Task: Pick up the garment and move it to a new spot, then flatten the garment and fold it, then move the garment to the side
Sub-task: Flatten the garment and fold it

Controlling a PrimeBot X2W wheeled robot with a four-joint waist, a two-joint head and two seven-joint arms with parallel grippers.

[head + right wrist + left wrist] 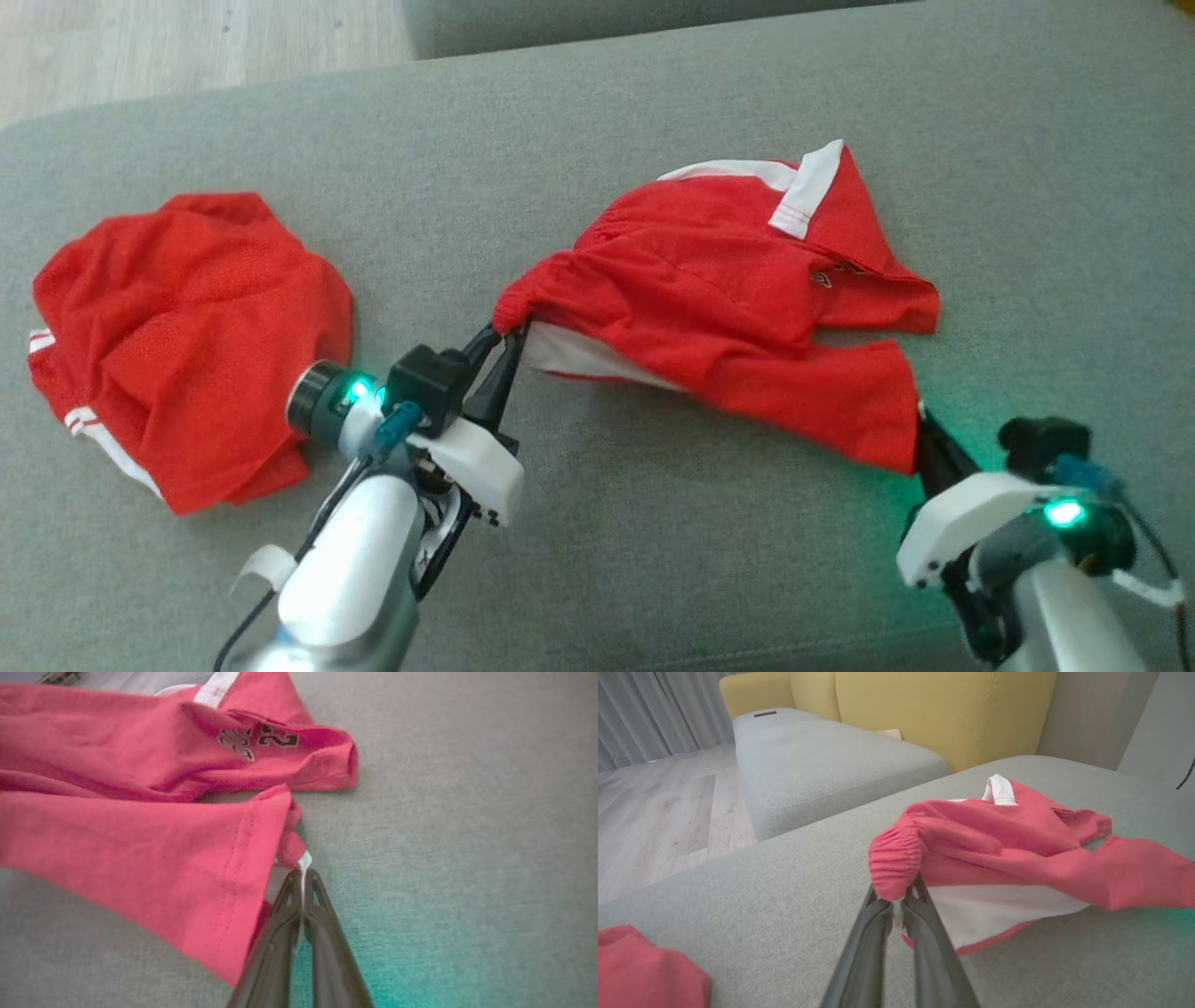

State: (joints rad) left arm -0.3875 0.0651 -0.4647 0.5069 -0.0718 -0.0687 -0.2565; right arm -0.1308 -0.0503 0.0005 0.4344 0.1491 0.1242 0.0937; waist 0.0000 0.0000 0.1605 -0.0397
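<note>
Obs: garment (728,308) red mesh, with a white band at its 1 o'clock edge, white lining at 7 o'clock and a small black-and-white print (characters blurred). The second garment (187,345), at 9 o'clock in the head view, is the same red with thin white stripes at its 8 o'clock hem. The cushion (597,121) is plain grey weave, tinted green-teal at 5 o'clock. The left claw (509,338) and right claw (926,434) have black fingers, white housings and green lights. The backrest (943,714) is mustard yellow. The floor (658,812) is pale wood grain.

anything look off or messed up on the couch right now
Nothing spilled or damaged. The red garment is bunched and twisted, white lining showing underneath, pinched at its waistband by the left gripper and at a hem corner by the right gripper. A second red garment lies crumpled to the left.
</note>
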